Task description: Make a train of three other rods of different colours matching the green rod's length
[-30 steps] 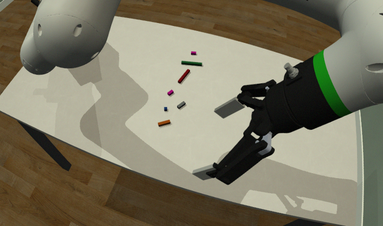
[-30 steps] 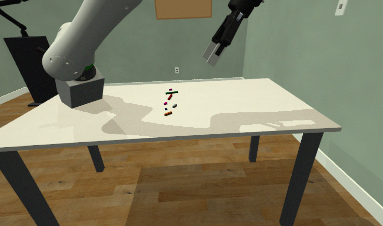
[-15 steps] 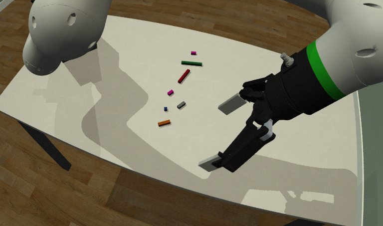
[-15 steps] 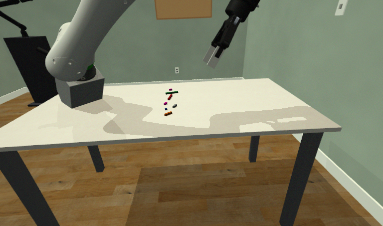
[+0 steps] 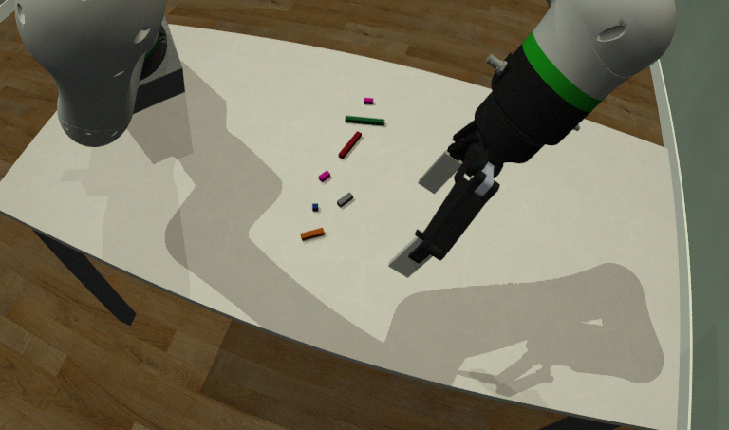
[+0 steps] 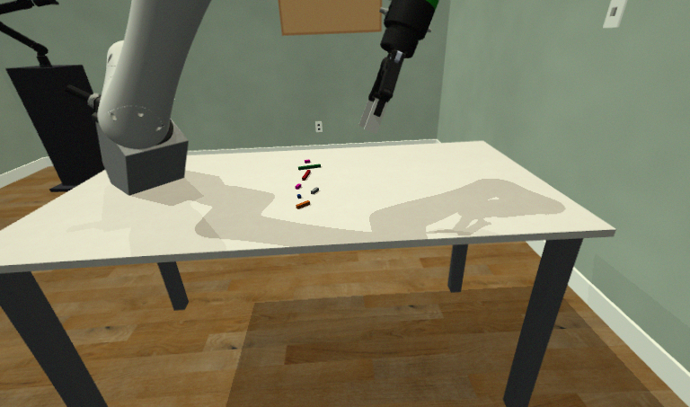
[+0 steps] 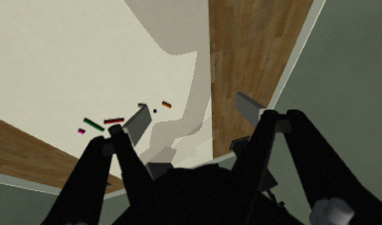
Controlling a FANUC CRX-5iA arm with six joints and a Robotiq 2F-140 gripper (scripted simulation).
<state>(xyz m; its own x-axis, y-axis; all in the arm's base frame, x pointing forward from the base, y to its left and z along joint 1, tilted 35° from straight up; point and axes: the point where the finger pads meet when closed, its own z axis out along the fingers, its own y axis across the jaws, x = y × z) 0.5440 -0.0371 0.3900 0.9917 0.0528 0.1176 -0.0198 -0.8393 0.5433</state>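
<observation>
Several rods lie apart on the white table. The green rod (image 5: pixel 364 120) lies at the back, with a magenta rod (image 5: pixel 367 101) behind it and a red rod (image 5: pixel 349 144) in front of it. Nearer lie a second magenta rod (image 5: pixel 324 176), a grey rod (image 5: pixel 345 199), a small blue rod (image 5: pixel 314 207) and an orange rod (image 5: pixel 312 233). No two rods touch. My gripper (image 5: pixel 424 221) (image 6: pixel 373 118) is open and empty, high above the table to the right of the rods. In the wrist view the rods show small between and left of the fingers.
The robot's base (image 6: pixel 145 161) stands on the table's left rear part. The arm's shadow falls across the table's front and right. The table's edges lie far from the rods.
</observation>
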